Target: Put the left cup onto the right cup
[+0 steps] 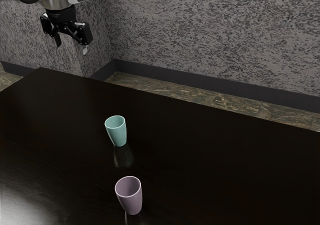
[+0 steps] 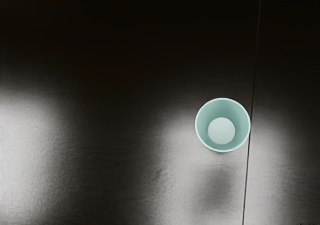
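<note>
Teal cup (image 1: pixel 115 130) is standing upright, mouth open to the ceiling, on the dark glossy worktop (image 1: pixel 215 175), which is spreading out around the teal cup on every side and carrying its faint reflection just in front of its base. Beyond the teal cup, a speckled grey wall (image 1: pixel 210 30) is rising behind a strip of mottled floor (image 1: pixel 200 97) past the worktop's far edge. High above the teal cup and toward the exterior view's left, the arm is hanging its black hand (image 1: pixel 71 41) well clear of the worktop, its fingers standing apart and gripping nothing. Nearer the camera than the teal cup, a mauve cup (image 1: pixel 129 195) is also standing upright, well apart from it. In the wrist view the teal cup (image 2: pixel 222 124) is showing its round rim and pale bottom from almost straight above.
</note>
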You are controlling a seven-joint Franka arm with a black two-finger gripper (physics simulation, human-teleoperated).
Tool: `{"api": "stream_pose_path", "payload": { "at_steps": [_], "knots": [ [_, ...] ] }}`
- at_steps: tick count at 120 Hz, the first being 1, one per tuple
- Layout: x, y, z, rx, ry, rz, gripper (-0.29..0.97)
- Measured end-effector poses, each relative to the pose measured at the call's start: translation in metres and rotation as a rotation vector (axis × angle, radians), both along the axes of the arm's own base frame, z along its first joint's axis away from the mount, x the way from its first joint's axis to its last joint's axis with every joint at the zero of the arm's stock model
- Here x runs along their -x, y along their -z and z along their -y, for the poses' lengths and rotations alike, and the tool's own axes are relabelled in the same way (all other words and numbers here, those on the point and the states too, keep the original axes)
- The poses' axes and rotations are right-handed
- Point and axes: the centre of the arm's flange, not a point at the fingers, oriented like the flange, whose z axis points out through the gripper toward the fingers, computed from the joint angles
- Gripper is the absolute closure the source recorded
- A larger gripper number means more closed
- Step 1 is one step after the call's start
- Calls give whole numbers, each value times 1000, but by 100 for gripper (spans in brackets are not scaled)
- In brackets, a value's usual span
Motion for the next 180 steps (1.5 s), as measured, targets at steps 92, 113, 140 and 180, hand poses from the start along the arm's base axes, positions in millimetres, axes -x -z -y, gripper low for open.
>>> {"api": "stream_pose_path", "payload": {
  "at_steps": [92, 113, 140, 180],
  "knots": [
    [-4, 74, -4, 10, 28, -136, 0],
    [-7, 114, -3, 13, 44, -158, 0],
    [-18, 146, 0, 9, 52, -166, 0],
    [-37, 190, 2, 33, 11, -182, 0]
  ]
}}
